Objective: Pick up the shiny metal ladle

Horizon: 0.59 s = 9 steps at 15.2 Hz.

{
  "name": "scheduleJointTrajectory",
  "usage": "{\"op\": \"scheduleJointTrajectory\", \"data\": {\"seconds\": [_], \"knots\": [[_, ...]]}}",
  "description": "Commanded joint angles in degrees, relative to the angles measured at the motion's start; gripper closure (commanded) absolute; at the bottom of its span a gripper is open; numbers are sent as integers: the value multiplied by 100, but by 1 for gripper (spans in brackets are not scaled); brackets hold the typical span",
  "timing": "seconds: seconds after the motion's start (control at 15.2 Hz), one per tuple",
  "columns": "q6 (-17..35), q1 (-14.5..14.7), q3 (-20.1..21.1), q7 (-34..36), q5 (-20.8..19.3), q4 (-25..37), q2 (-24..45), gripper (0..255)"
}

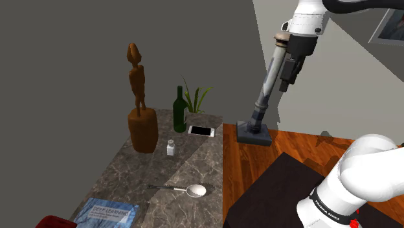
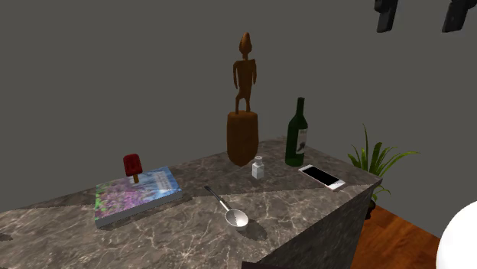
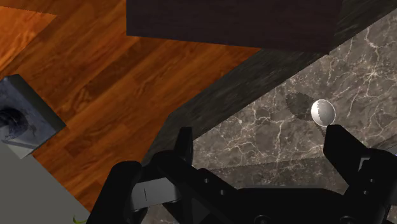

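One silvery ladle (image 1: 182,189) lies flat on the marbled counter (image 1: 139,170), close to the edge nearest the arm. A blue book (image 1: 107,214) sits off to the shoulder view's left of it, and a little white shaker (image 1: 171,148) is further back. Gripper (image 1: 285,87) hangs way up above, well apart from it, fingers spread wide and holding nothing.
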Motion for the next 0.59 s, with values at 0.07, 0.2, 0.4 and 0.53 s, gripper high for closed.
{"op": "scheduleJointTrajectory", "data": {"seconds": [0.07,0.2,0.4,0.53], "knots": [[178,38,38,-7,37,-121,59,0],[538,116,116,-23,111,-345,197,0],[1083,235,238,-50,219,-632,457,0],[1449,316,323,-70,288,-790,667,0]]}}
